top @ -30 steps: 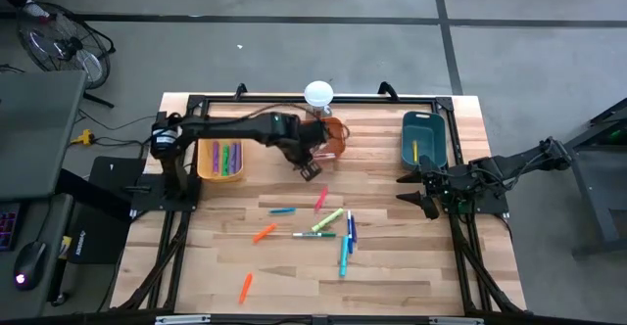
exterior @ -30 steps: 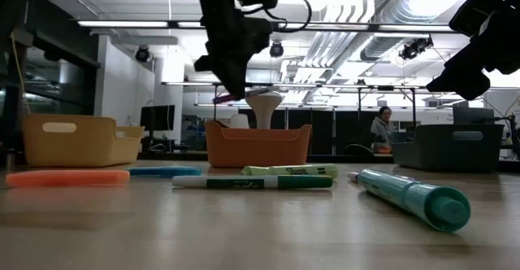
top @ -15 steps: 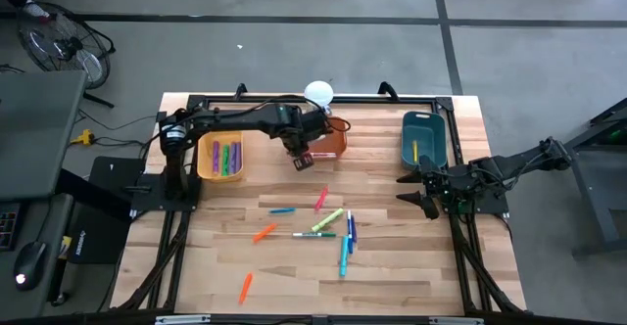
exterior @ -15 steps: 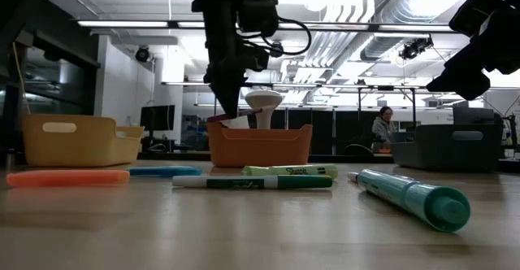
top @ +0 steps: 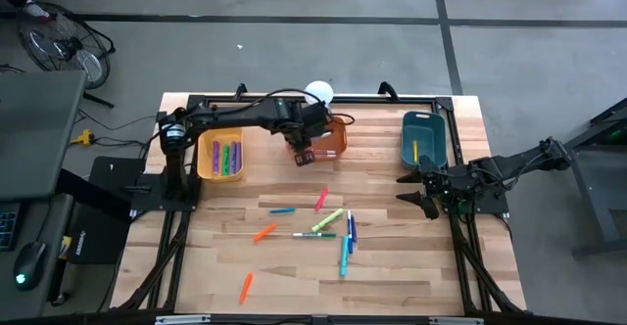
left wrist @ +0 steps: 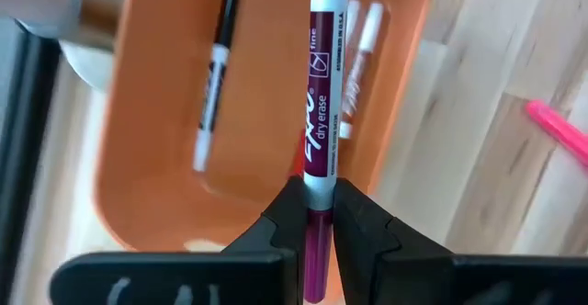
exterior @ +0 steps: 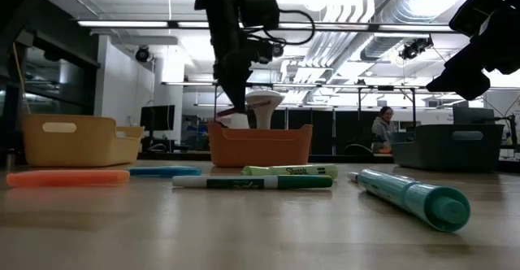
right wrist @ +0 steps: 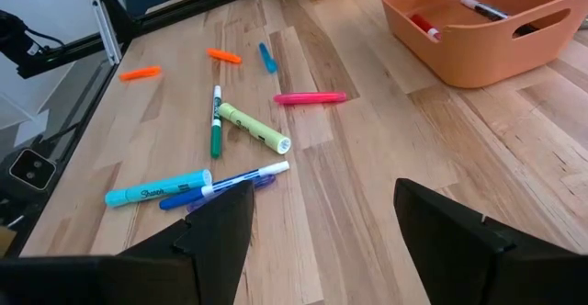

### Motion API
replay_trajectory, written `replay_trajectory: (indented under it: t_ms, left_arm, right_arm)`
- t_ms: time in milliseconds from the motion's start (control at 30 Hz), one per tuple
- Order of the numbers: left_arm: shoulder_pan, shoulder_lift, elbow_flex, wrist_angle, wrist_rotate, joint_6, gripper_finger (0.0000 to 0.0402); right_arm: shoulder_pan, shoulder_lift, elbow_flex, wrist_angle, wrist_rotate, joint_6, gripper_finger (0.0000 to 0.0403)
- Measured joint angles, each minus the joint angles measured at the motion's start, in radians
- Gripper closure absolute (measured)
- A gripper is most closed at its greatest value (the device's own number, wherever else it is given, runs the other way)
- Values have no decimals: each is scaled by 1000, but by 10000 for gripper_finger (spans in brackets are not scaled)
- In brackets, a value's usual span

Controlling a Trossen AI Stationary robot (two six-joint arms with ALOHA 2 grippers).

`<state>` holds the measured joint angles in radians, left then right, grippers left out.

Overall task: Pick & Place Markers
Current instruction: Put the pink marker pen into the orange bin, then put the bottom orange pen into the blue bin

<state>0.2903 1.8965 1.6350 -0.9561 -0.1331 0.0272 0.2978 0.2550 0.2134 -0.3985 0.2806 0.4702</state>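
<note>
My left gripper (top: 305, 155) hangs over the near rim of the orange bin (top: 336, 139) and is shut on a maroon-and-white dry-erase marker (left wrist: 322, 112). In the low view that gripper (exterior: 230, 107) sits just above the bin's rim (exterior: 258, 132). Inside the bin lie a black-capped marker (left wrist: 214, 75) and two white-bodied ones (left wrist: 358, 43). Several coloured markers (top: 328, 225) lie flat on the table's middle. My right gripper (top: 423, 190) waits open at the table's right side, touching nothing. My left gripper pinches the dry-erase marker between its two fingers (left wrist: 276, 231) near one end, where the white barrel meets the maroon end piece (left wrist: 318, 187). The marker runs across the fingers and sticks out to the side. It is lifted clear, over the orange bin's inside.
A yellow bin (top: 220, 157) with purple and green markers stands to the left of the orange bin, and a teal bin (top: 423, 137) stands at the far right. A white round object (top: 318, 93) stands behind the orange bin. A pink marker (left wrist: 560, 130) lies in front of the orange bin.
My left gripper has carried the marker toward the table's far edge, from the bare wood to above the orange bin's near rim, coming lower and turning at the wrist. It has stayed shut on the marker. The markers on the table have kept their places.
</note>
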Motion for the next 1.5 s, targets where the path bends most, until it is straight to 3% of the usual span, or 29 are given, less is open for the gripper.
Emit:
replay_trajectory:
  t_ms: [433, 633, 867, 1367, 1500]
  left_arm:
    - [26, 138, 41, -42, -15, 104, 374]
    - [24, 168, 67, -40, -35, 159, 341]
    - [24, 169, 67, -42, -57, 178, 333]
    - [-5, 107, 66, -98, -53, 41, 329]
    - [-22, 71, 67, -122, -45, -2, 307]
  right_arm:
    - [0, 0, 0, -1, 0, 0, 151]
    - [0, 0, 0, 0, 0, 0, 150]
    - [0, 0, 0, 0, 0, 0, 151]
    - [0, 0, 0, 0, 0, 0, 151]
    - [0, 0, 0, 0, 0, 0, 151]
